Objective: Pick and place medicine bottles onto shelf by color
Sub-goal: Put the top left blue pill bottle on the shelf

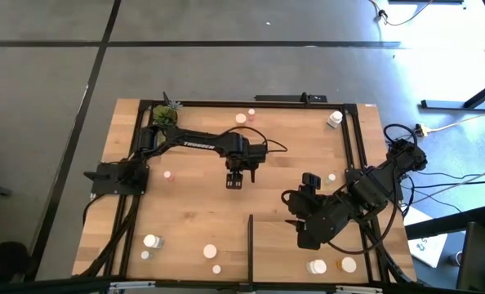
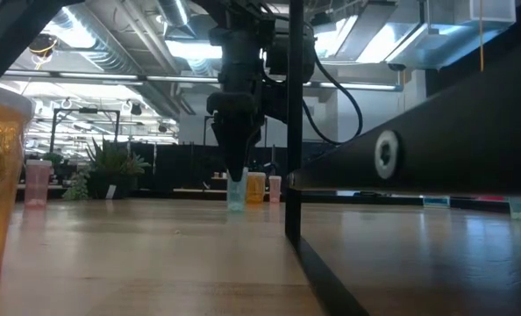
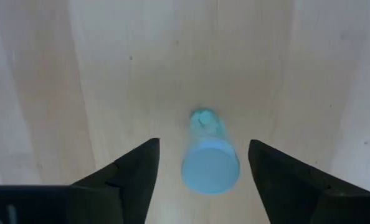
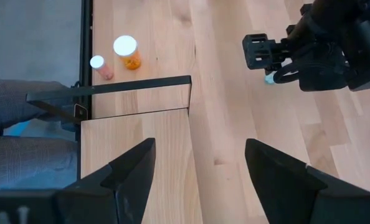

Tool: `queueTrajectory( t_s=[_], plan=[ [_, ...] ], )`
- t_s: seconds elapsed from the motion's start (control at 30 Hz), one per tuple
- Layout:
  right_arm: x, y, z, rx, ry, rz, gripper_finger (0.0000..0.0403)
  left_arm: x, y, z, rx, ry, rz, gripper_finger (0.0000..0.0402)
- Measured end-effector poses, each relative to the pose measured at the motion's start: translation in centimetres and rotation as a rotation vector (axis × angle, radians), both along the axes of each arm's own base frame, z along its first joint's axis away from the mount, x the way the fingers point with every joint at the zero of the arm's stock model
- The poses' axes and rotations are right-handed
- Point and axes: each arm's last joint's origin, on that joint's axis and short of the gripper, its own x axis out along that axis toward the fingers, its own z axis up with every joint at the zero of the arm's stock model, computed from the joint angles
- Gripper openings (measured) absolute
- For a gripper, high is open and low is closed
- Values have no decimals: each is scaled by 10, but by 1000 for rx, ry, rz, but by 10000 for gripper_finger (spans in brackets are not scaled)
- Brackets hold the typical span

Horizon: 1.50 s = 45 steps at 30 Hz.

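A small pale greenish medicine bottle (image 3: 210,163) with a white cap stands upright on its base on the tabletop near the middle, also seen in the low view (image 2: 235,195). My left gripper (image 3: 203,180) (image 1: 236,181) points straight down over it, open, one finger on either side with a gap showing at both. In the high view the gripper hides the bottle. My right gripper (image 4: 200,180) (image 1: 300,224) hangs open and empty above the shelf (image 4: 135,149), a light-wood panel edged by a black strip (image 1: 251,245).
Other bottles are scattered: an orange one and a small pink one beyond the strip, two on the shelf's near edge (image 1: 317,266), several at the far edge (image 1: 241,118) and near left (image 1: 151,242). A potted plant (image 1: 165,114) stands far left. A person's legs (image 4: 23,124) show beside the table.
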Motion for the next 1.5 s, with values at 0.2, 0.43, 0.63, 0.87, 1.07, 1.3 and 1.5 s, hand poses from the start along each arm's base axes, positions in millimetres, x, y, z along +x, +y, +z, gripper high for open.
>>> queueTrajectory(
  t_s=[0.2,0.43,0.63,0.87,1.07,1.3,1.5],
  plan=[
    [0,0,0,0,0,0,250,-2,-3,10,36,-17,-5,249],
    [1,1,0,6,-9,0,250,-7,-14,37,87,-66,-27,250],
    [2,1,1,15,-22,0,250,-15,-27,64,111,-138,-22,250],
    [2,1,1,15,-21,0,250,-34,-51,104,105,-259,-25,248],
    [3,2,1,21,-29,0,250,-62,-71,126,151,-311,13,249],
    [3,2,2,25,-35,0,250,-108,-91,136,165,-372,111,250],
    [4,3,3,7,-45,33,250,-148,-109,138,157,-427,145,249]
  ],
)
